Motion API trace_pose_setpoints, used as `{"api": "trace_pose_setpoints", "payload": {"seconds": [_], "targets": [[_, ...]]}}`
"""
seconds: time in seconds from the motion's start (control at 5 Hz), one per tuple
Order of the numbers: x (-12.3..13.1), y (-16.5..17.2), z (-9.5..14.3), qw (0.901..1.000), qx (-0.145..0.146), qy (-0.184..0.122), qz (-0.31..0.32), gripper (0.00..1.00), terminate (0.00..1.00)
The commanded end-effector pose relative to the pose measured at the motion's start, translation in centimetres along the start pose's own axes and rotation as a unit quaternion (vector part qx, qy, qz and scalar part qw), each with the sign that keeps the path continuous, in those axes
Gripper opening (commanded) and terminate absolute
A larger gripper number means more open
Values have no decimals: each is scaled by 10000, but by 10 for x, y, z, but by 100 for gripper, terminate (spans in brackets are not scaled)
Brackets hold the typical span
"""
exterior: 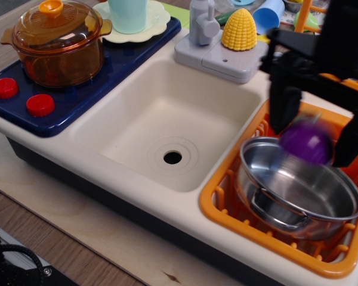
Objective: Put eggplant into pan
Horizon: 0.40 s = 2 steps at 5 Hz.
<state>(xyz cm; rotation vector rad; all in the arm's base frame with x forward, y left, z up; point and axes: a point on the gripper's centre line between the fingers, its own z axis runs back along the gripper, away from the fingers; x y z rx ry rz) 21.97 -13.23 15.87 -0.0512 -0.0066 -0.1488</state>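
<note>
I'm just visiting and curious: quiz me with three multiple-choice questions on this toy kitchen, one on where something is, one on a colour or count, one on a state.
1. Where does the pan sit?
A. in the sink
B. in the orange rack
C. on the stove

2. How many red knobs are on the blue stove?
A. one
B. two
C. four

3. What is the gripper doing?
A. releasing the eggplant
B. hanging empty
C. gripping the corn

Answers:
1 B: orange rack walls surround the steel pan.
2 B: two red knobs show at the stove's left.
3 A: the purple eggplant is dropping from between the black fingers, above the pan's rim.
</note>
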Motion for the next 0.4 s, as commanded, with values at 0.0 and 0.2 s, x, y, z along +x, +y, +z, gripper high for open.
{"api": "trace_pose_setpoints", "payload": {"seconds": [0.0, 0.2], "targets": [[-2, -2, 12, 9993, -203, -302, -45, 100, 0], [-2, -2, 12, 9993, -203, -302, -45, 100, 100]]}}
